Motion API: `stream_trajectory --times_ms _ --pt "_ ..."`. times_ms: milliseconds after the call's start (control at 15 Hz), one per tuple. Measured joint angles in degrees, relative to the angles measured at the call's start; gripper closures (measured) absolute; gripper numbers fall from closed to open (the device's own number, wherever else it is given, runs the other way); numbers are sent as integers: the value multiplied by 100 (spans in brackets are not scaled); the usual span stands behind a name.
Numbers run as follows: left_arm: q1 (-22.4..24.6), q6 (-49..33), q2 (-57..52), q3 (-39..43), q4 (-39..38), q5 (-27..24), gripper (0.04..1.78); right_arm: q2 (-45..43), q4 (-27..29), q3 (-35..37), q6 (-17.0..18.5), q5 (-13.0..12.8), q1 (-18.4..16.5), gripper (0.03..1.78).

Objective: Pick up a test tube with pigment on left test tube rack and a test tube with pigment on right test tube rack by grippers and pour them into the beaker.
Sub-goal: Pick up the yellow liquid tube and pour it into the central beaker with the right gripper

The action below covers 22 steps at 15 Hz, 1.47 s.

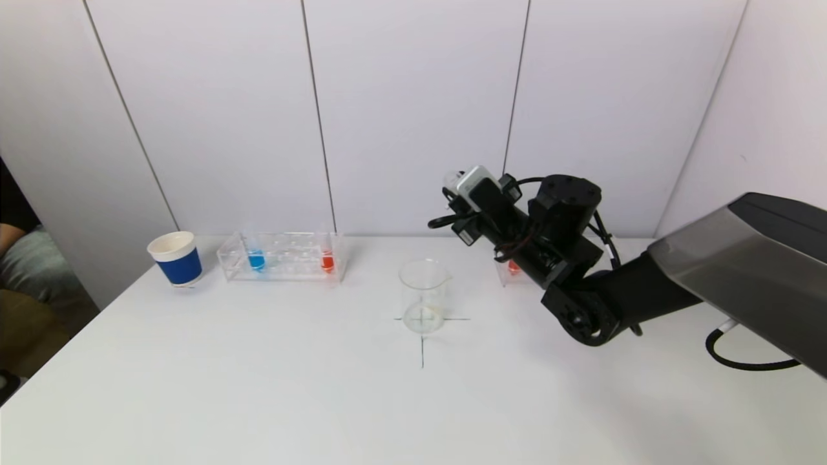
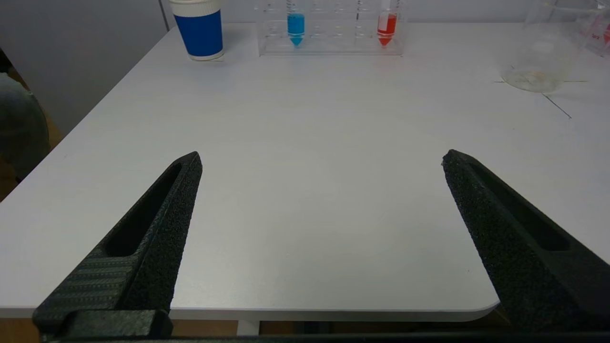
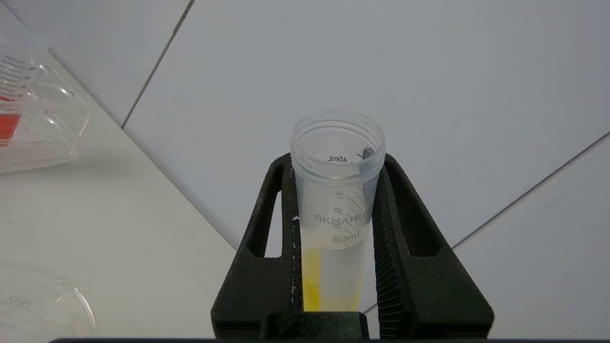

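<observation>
Right gripper [image 3: 336, 190]: you have it clamped on a clear test tube [image 3: 337, 200] with yellow pigment low in it, both fingers [image 3: 267, 247] pressed to the tube's sides. In your head view the right arm is raised above the table [image 1: 258, 387], just right of the beaker [image 1: 423, 296], and the tube itself is mostly hidden behind the wrist, only its clear top showing.

Left gripper [image 2: 321, 159]: you see its jaws spread wide with nothing between them, raised over the near edge of the table, well apart from the racks.

Beaker: upright on a pencilled cross mark at the table's middle.

Left test tube rack [image 1: 282, 257]: clear, toward the back of the table, holding a blue tube [image 1: 256, 259] and a red tube [image 1: 327, 261], both upright.

Right test tube rack [image 1: 507, 271]: mostly hidden behind your right arm; one tube with red pigment [image 1: 513, 266] shows.

Blue paper cup [image 1: 176, 258]: upright, just left of the left rack.
</observation>
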Motion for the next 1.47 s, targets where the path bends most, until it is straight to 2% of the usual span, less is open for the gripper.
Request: stream_trajectory --times_ms 133,400,800,933,1200,1467 --pt "0 -2 0 0 -2 2 6 71 -155 116 -50 35 7 133" --pt "0 0 0 0 0 5 6 116 -427 324 -243 308 0 133" --pt "0 -2 0 0 -2 2 6 99 -494 527 -766 1215 -26 133" --pt "0 -2 0 0 0 0 6 96 -494 516 -951 1445 -67 133" --pt "0 0 0 0 0 2 6 105 -479 514 -1257 1762 -149 133" --pt "0 -2 0 0 -2 2 6 115 -427 512 -1515 1899 -162 133"
